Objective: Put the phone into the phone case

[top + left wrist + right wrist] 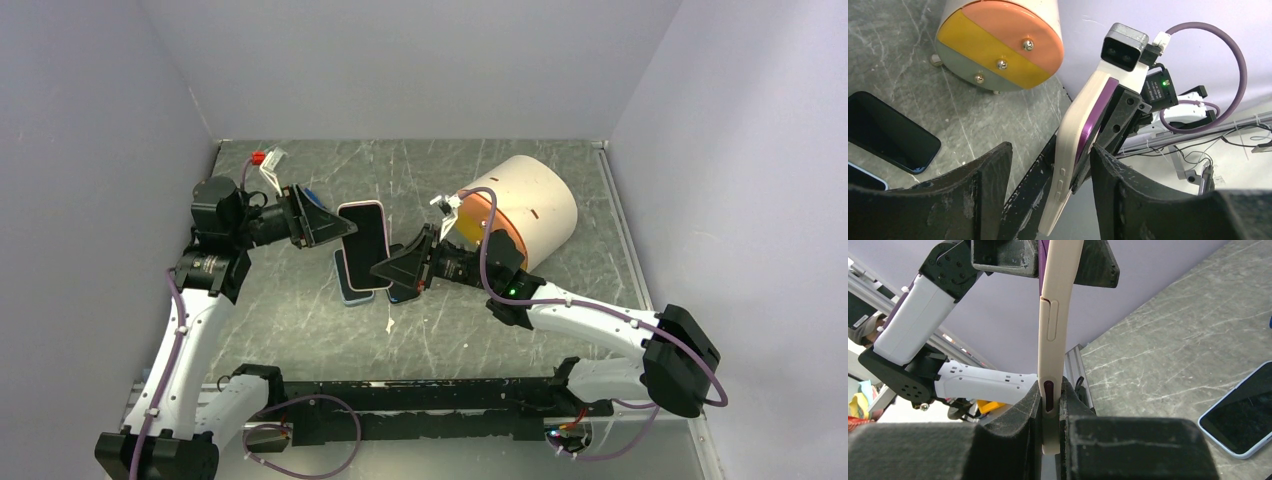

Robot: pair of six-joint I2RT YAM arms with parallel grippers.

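Note:
A cream phone case (365,245) with a purple phone (1095,120) only partly seated in it is held up above the table between both arms, screen facing the camera in the top view. My right gripper (405,268) is shut on the case's lower edge; in the right wrist view the pads (1030,405) pinch it, purple showing through a side cutout (1048,395). My left gripper (335,228) is at the case's upper left edge. In the left wrist view its jaws (1050,147) stand apart on either side of the case (1073,150), with a gap on the left side.
Two other phones lie flat on the table under the held one: a blue-edged one (352,288) and a dark one (400,292). A cream drum with an orange and yellow face (525,205) lies at the back right. A red and white camera mount sits on my left wrist.

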